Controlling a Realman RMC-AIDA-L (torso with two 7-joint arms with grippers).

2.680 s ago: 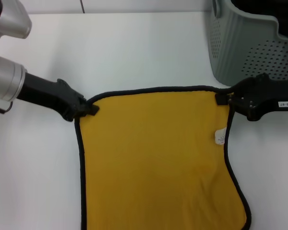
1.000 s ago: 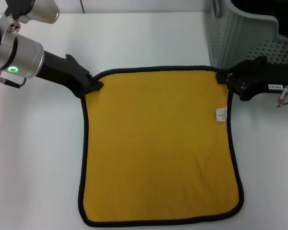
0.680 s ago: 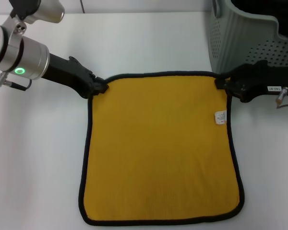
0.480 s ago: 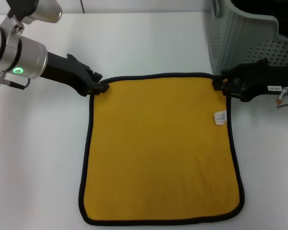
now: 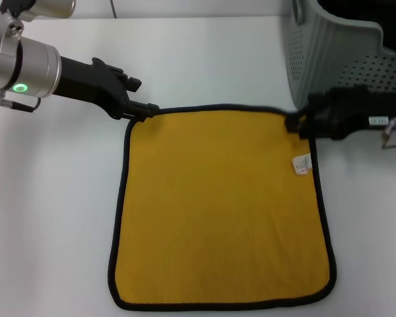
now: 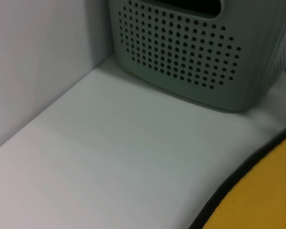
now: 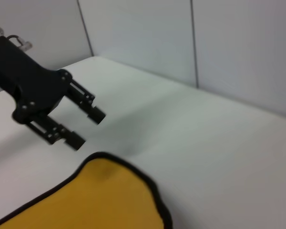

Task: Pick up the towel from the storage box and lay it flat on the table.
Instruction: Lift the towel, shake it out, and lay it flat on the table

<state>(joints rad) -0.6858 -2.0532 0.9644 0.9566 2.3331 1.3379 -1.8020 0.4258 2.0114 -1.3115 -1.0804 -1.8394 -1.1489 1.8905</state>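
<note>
The towel [image 5: 221, 205] lies flat on the white table [image 5: 204, 59], mustard-yellow side up, with a black edge and a small white tag [image 5: 303, 164] near its right side. My left gripper [image 5: 142, 96] is open at the towel's far left corner, just off the cloth. The right wrist view shows it [image 7: 89, 129] with the fingers spread above that corner of the towel [image 7: 95, 200]. My right gripper [image 5: 298, 112] is at the far right corner with its fingers apart. The storage box [image 5: 323, 59] stands at the far right.
The grey perforated box also shows in the left wrist view [image 6: 190, 52], close behind the towel's edge [image 6: 267, 191]. A white wall runs behind the table. Bare tabletop lies left of and beyond the towel.
Both grippers dragged the towel away from me until it lay flat, then opened and let go of its far corners. The left gripper has moved farther away from me.
</note>
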